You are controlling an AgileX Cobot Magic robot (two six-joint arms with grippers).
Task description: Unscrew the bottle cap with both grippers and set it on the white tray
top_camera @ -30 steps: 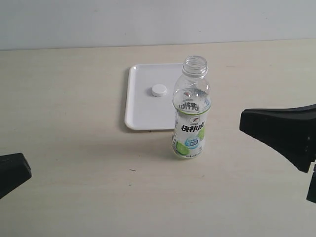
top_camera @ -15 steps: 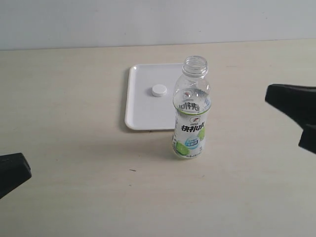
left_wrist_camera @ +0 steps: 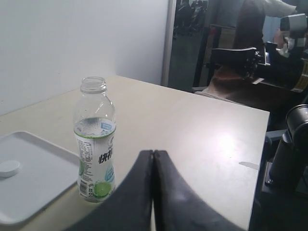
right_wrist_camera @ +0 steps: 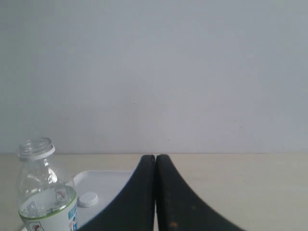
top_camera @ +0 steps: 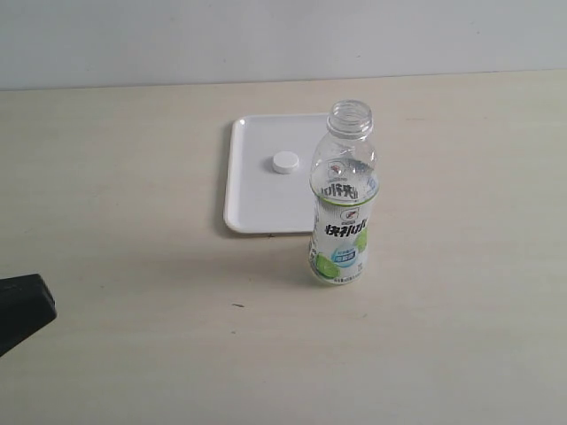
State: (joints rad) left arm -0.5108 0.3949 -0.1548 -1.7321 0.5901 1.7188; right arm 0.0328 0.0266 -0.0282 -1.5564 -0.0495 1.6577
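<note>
The clear bottle [top_camera: 343, 199] with its white-and-green label stands upright on the table with an open neck, just in front of the white tray [top_camera: 248, 199]. The small white bottle cap [top_camera: 284, 162] lies flat on the tray. In the exterior view only a black corner of my left gripper [top_camera: 22, 310] shows at the left edge; the right arm is out of that view. My left gripper [left_wrist_camera: 153, 153] is shut and empty, with the bottle [left_wrist_camera: 95, 139], tray [left_wrist_camera: 43, 173] and cap [left_wrist_camera: 8, 167] beyond it. My right gripper [right_wrist_camera: 155, 157] is also shut and empty, away from the bottle [right_wrist_camera: 45, 192], cap [right_wrist_camera: 88, 199] and tray [right_wrist_camera: 108, 185].
The beige table [top_camera: 133, 319] ends at a pale wall behind the tray. The left wrist view shows the table's far edge [left_wrist_camera: 262, 144] with dark equipment [left_wrist_camera: 284, 159] and a person [left_wrist_camera: 260, 29] beyond it.
The right arm has drawn back to the right and left the exterior view. The bottle, cap, tray and left gripper have not moved.
</note>
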